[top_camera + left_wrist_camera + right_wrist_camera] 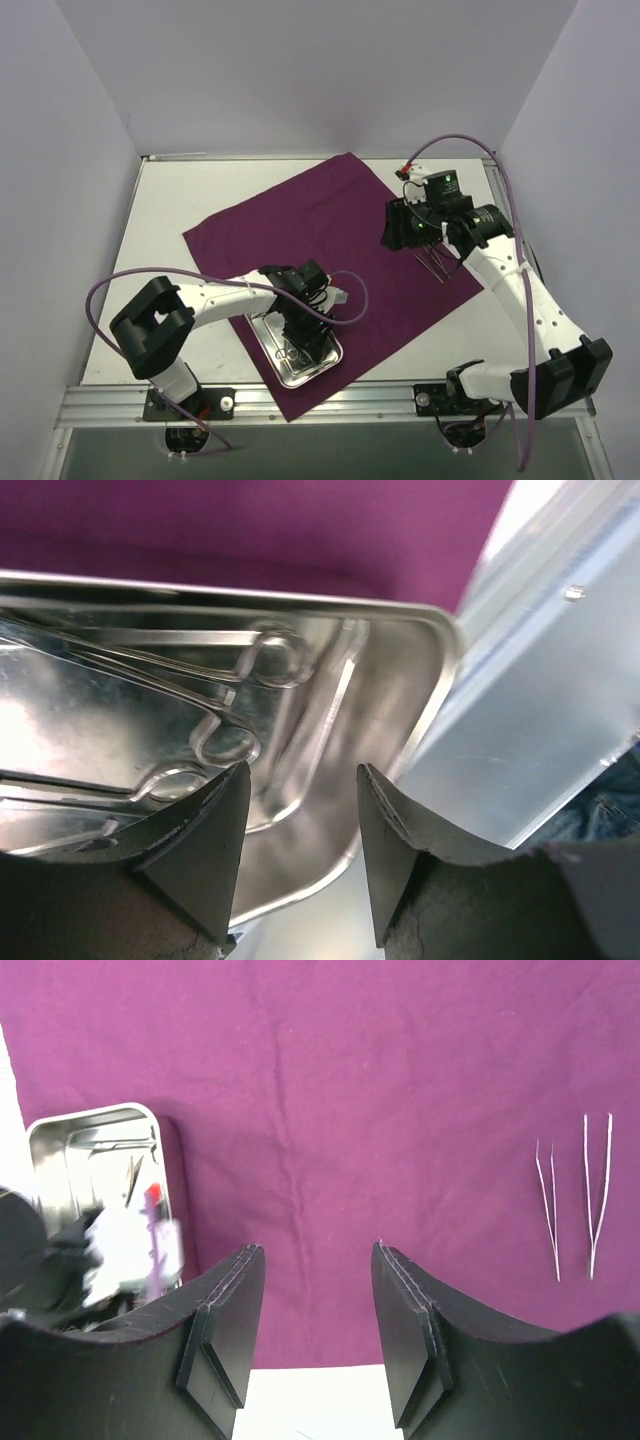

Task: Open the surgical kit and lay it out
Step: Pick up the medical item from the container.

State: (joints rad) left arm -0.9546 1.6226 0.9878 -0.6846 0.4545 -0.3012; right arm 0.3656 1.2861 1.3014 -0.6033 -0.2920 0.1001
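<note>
The maroon cloth wrap [330, 225] lies spread open on the white table. On its near corner stands the steel tray [318, 366], and ring-handled instruments [240, 670] lie inside the tray [440, 680]. My left gripper [300, 335] hangs over the tray, open, with nothing between its fingers [300, 780]. Two thin tweezers [435, 265] lie side by side on the cloth's right part [548, 1210]. My right gripper [400, 228] hovers above the cloth [350, 1080] left of them, open and empty [315, 1255].
An aluminium rail [350, 400] runs along the table's near edge, close beside the tray [540, 680]. Pale walls close in the left, back and right sides. Purple cables loop off both arms. Bare white table [170, 200] shows left of the cloth.
</note>
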